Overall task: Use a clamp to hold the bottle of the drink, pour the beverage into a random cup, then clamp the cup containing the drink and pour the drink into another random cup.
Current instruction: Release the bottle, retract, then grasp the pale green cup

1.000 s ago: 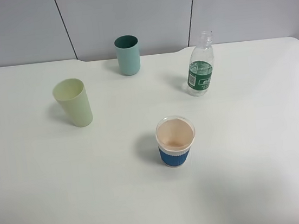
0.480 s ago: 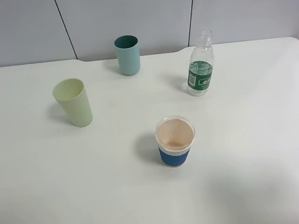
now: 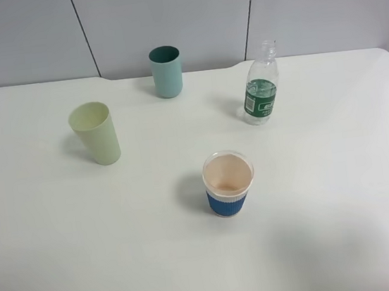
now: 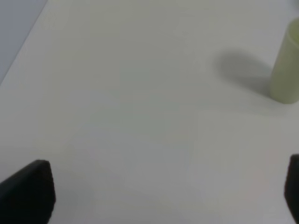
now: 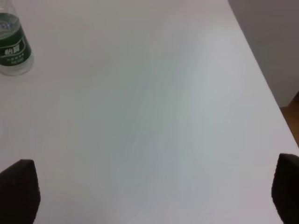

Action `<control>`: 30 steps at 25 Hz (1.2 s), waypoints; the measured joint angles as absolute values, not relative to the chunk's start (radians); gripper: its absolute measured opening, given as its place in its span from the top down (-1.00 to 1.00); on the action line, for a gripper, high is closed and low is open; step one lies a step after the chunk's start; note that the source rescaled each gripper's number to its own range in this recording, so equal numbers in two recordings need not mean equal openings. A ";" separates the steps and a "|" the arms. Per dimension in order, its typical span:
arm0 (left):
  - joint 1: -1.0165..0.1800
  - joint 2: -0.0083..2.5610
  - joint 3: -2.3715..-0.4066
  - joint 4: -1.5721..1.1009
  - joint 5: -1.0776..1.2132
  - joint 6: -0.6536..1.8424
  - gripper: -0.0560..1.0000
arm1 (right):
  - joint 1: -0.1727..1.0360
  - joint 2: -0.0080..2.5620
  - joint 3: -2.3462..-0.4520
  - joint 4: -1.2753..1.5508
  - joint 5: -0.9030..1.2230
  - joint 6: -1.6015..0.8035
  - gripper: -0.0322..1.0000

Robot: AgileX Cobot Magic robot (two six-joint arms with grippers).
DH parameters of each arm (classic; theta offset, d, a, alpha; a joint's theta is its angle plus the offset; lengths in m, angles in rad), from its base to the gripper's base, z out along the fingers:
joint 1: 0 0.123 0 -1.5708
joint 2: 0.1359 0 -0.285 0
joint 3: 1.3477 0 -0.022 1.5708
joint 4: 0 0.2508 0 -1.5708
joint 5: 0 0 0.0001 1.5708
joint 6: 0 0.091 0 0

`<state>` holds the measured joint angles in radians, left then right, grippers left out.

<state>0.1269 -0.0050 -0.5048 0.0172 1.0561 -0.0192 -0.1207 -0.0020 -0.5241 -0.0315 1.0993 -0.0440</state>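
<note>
I see L gripper [image 4: 161, 189] spread wide above the table [image 3: 342, 191], pale green cup [image 4: 286, 70] near it. R gripper [image 5: 152, 189] spread wide too, bottle [image 5: 12, 49] well apart from it. Bottle upright, back-right. Teal cup [image 3: 166, 71] back-centre, blue-sleeved paper cup [image 3: 228, 183] front-centre, all well apart.

Upright pale green cup [image 4: 286, 65] on white table [image 4: 117, 93], left hand [image 4: 161, 193] with dark fingertips [image 4: 28, 191] spread wide apart.

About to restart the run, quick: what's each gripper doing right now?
Left gripper: open, holding nothing.
Right gripper: open, holding nothing.
</note>
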 joint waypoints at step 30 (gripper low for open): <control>0.127 -0.005 -0.505 0.017 1.056 -0.019 -1.00 | -0.066 -0.002 -0.501 -0.024 1.071 -0.041 -1.00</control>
